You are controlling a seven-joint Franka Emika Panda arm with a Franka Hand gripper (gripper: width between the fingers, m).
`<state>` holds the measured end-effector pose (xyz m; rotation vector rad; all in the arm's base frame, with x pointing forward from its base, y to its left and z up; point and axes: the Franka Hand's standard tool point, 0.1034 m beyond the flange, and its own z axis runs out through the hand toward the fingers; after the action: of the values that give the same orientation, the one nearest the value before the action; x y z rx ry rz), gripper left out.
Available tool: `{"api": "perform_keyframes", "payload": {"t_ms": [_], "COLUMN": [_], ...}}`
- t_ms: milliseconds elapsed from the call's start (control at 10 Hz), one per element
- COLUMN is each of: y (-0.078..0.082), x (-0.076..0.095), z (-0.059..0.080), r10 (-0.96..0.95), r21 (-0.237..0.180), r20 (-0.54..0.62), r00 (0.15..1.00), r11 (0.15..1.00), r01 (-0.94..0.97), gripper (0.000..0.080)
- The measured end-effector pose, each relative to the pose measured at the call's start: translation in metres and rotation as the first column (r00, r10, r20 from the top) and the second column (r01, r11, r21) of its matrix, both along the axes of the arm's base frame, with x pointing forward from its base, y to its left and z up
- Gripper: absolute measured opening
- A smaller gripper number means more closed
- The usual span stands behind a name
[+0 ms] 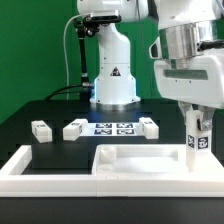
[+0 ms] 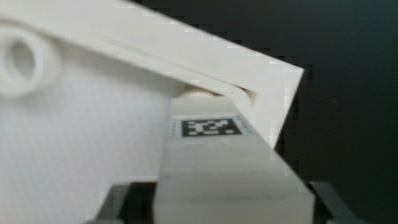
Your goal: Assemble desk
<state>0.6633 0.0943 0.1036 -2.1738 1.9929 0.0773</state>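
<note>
At the exterior view's right, the tool (image 1: 196, 118) hangs over the black table (image 1: 20, 118), its two fingers clamped on a short white plastic square-section leg (image 1: 198, 146) that stands upright with a black-and-white square marker on its side. The leg's lower end reaches down into the corner, on the exterior view's right, of the wide white rectangular tabletop with raised rims (image 1: 110, 149), which lies flat near the table's front edge. In the wrist view the leg's end sits right in the angle where two rims meet; whether it is fully seated I cannot tell. A round hole (image 2: 18, 58) shows in the tabletop's floor at another corner.

Just in front of the tabletop runs a long low white wall with a turned-up end (image 1: 35, 168). Further back, in a row on the matte black surface, lie three loose white legs: one (image 1: 40, 130) towards the exterior view's left, one (image 1: 75, 128) beside the marker board (image 1: 113, 128), and one (image 1: 148, 126) at the board's other end. Behind them stands the arm's white base (image 1: 113, 78) before a plain green backdrop (image 1: 35, 50).
</note>
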Motion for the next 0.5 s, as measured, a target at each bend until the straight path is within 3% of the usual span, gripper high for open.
{"api": "perform_keyframes", "payload": {"t_ms": [200, 500], "y": [-0.0046, -0.0009], "x": [-0.0019, -0.0011], "z": [0.0000, -0.0006], "r10": [-0.112, -0.309], "r21": [0.037, 0.056], "r20": [0.001, -0.038], "r00": [0.994, 0.950], "r11": [0.993, 0.949], "r01": [0.112, 0.311], "gripper": [0.0291, 0.0291]}}
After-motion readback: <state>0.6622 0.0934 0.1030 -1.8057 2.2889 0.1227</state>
